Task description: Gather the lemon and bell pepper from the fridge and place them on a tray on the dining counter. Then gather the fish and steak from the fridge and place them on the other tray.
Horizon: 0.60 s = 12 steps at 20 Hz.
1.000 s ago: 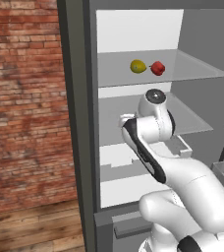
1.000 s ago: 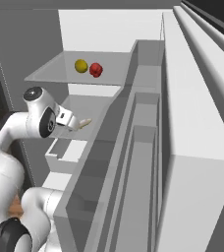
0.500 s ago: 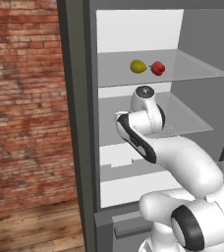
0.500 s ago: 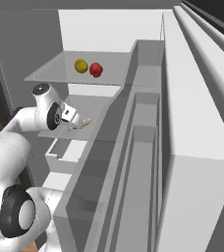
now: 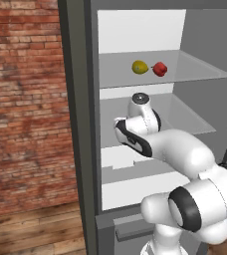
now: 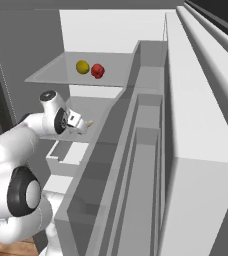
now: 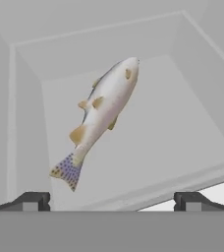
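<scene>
You have the fridge (image 5: 80, 124) standing open in front of you, its white inside and glass shelves in plain sight from both base views. On the upper glass shelf (image 5: 200, 72) the lemon (image 5: 140, 67) and the bell pepper (image 5: 160, 68) sit close side by side, the lemon on the left and the pepper on the right as you look in; from the right base view you see the same pair around the middle of that shelf. Your arm (image 5: 175, 149) reaches into the fridge at the level of the shelf below them, with the wrist turned down toward the lower part of the compartment. In the hand view the tool (image 7: 111, 201) has its two dark finger tips set far apart at the bottom of the picture, jaws spread wide and holding nothing. Between and beyond those tips lies the fish (image 7: 100, 115), alone on the glass shelf below the lemon and pepper, stretched on a slant with its head toward the upper right and its speckled tail toward the lower left, clear of both finger tips
</scene>
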{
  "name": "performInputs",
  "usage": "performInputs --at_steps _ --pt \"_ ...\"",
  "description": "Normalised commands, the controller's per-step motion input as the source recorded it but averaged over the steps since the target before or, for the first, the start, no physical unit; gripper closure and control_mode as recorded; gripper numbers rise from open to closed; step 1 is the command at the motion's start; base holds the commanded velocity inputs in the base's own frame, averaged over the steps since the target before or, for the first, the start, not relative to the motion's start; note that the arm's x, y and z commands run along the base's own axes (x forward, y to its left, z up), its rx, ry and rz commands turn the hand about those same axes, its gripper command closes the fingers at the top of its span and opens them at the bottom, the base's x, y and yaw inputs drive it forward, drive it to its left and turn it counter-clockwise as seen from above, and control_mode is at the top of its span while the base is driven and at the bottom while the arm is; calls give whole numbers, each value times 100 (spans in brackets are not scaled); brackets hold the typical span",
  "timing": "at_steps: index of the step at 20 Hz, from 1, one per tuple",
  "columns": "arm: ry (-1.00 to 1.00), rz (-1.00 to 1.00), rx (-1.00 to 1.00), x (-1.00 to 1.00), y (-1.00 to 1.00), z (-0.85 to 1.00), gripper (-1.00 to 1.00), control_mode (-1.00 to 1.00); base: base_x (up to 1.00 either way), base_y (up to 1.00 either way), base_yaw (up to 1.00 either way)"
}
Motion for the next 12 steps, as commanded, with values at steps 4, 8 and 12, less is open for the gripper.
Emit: performInputs --at_steps 4,8,12 --pt "0 0 0 26 7 -25 -100 -100 0 0 0" --pt "0 0 0 27 9 -22 -100 -100 0 0 0" --pt "0 -2 0 25 8 -17 -100 -100 0 0 0"
